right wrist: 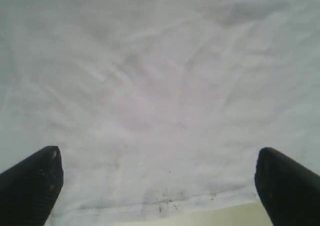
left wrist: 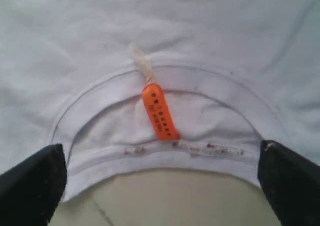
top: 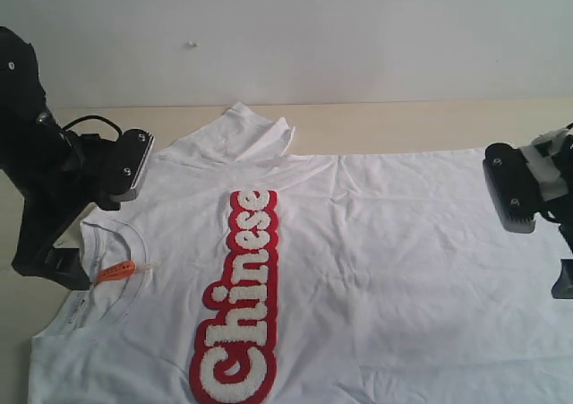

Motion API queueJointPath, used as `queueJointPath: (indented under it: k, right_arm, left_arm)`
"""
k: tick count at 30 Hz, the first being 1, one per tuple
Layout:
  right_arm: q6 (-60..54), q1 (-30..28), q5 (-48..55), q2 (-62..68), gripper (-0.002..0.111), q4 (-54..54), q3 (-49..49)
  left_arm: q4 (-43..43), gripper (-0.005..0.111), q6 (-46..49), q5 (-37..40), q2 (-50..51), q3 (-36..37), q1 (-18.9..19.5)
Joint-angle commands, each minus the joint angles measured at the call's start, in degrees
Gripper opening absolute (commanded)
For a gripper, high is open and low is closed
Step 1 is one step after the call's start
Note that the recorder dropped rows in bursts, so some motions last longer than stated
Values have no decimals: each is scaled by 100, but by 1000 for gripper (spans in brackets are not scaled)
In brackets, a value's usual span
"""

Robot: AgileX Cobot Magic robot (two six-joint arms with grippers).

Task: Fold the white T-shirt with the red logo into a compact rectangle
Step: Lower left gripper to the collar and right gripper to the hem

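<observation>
The white T-shirt (top: pixel 385 261) lies spread flat and wrinkled on the table, neck to the left and hem to the right. The red logo (top: pixel 243 301) runs across its chest as a long strip spelling "Chinese". My left gripper (top: pixel 54 262) hovers at the collar (left wrist: pixel 165 83) near the orange neck tag (left wrist: pixel 160 110). It is open (left wrist: pixel 160 173), with the collar's rear edge and bare table between its fingers. My right gripper (top: pixel 562 279) is at the hem (right wrist: pixel 165 203). It is also open (right wrist: pixel 157 156), over plain white cloth and holding nothing.
The beige table (top: pixel 403 122) shows behind the shirt, below a pale wall (top: pixel 313 37). One sleeve (top: pixel 242 135) lies folded toward the far edge. The shirt's near side runs off the bottom of the exterior view.
</observation>
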Motion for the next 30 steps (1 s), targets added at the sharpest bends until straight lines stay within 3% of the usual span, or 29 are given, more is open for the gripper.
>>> queueJointPath:
  k: [1, 7, 16, 30]
  right_arm:
    - [-362, -362, 208, 259, 103, 404, -204]
    - [-472, -420, 325, 706, 99, 299, -434]
    - [-509, -461, 270, 1253, 98, 218, -655]
    - [-554, -1083, -280, 1477, 98, 261, -655]
  left_arm:
    - [-758, 100, 444, 424, 285, -85, 132]
    - [-745, 100, 486, 883, 689, -352, 263]
    - [-797, 100, 516, 717, 867, -555, 263]
    - [-860, 100, 686, 552, 1200, -555, 263]
